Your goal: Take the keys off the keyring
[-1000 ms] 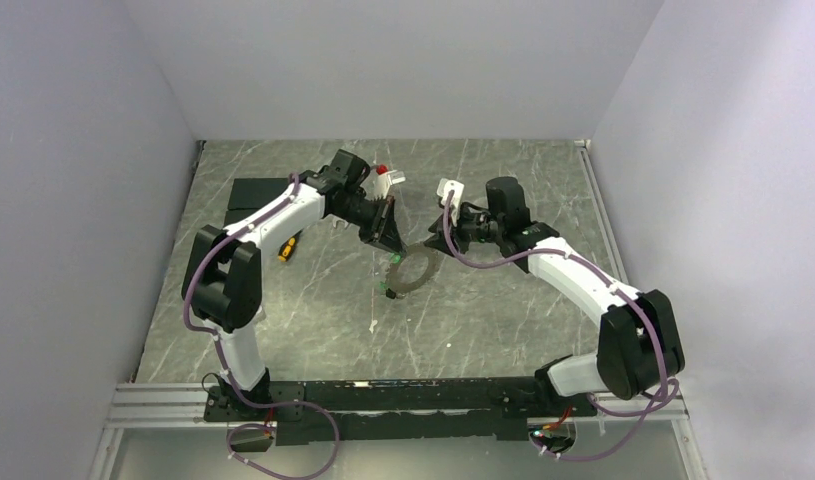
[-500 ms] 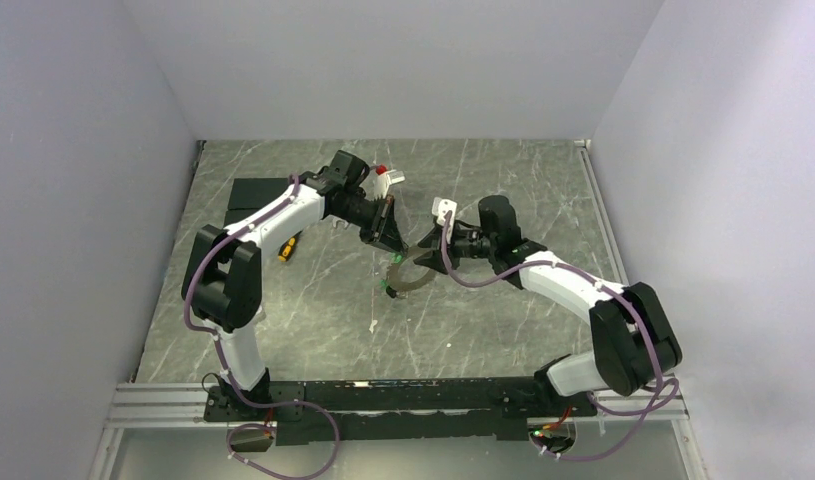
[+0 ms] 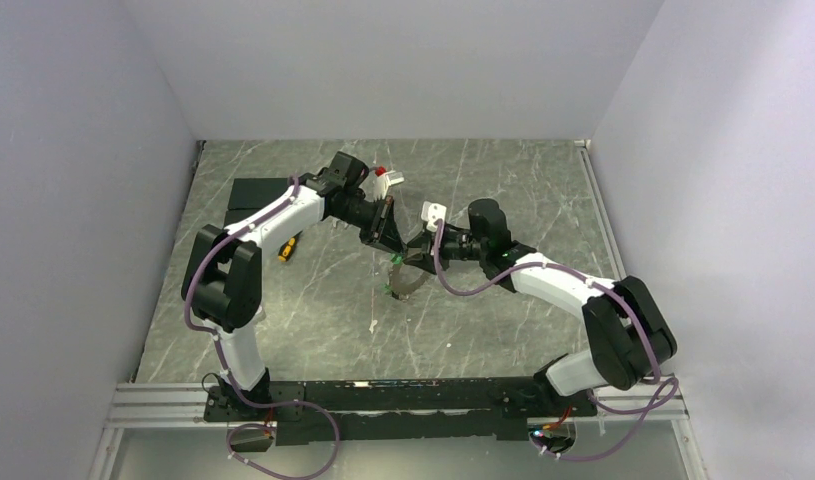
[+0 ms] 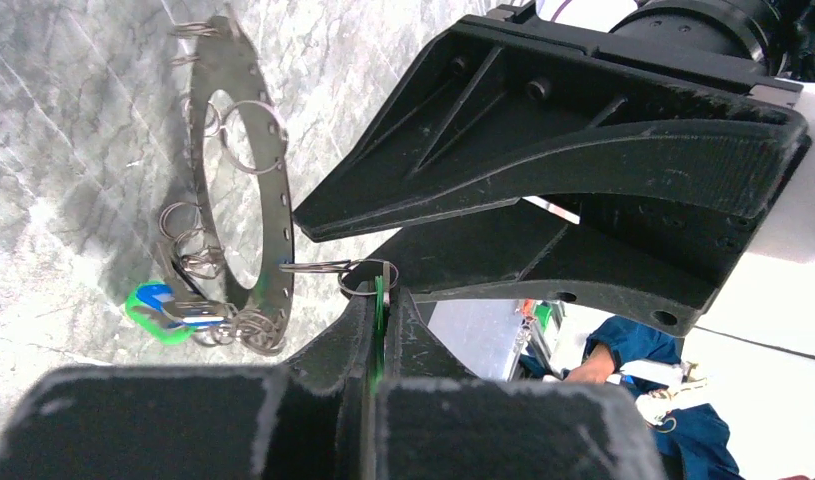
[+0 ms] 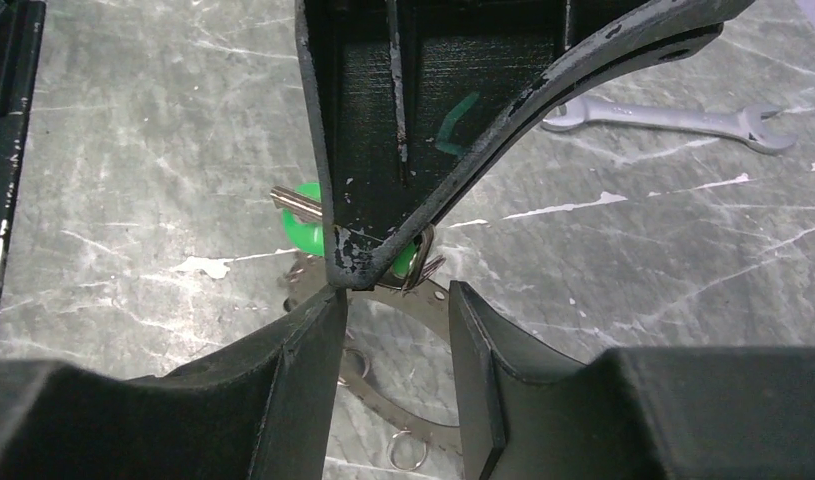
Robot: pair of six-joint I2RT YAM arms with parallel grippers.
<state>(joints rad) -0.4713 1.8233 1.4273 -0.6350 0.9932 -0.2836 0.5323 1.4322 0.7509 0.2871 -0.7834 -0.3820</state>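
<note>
The keyring (image 4: 274,215) is a flat grey ring with small wire loops along it. It hangs tilted above the table in the top view (image 3: 411,278). My left gripper (image 4: 381,295) is shut on a green key (image 4: 379,300) that joins the ring by a small loop. A green and blue key (image 4: 155,308) hangs at the ring's low end (image 3: 390,291). My right gripper (image 5: 393,310) is open, its jaws just under the left gripper's tip and above the ring (image 5: 428,295). The green key head (image 5: 305,232) shows beside that tip. The grippers meet in the top view, left (image 3: 385,235) and right (image 3: 415,252).
A silver wrench (image 5: 673,118) lies on the marble table beyond the grippers. A black mat (image 3: 253,190) lies at the far left, with an orange-handled tool (image 3: 288,247) near it. A white and red object (image 3: 385,178) sits behind the left gripper.
My right arm has moved left until its gripper sits against the left gripper. The keyring now hangs more edge-on. The left arm has hardly moved.
</note>
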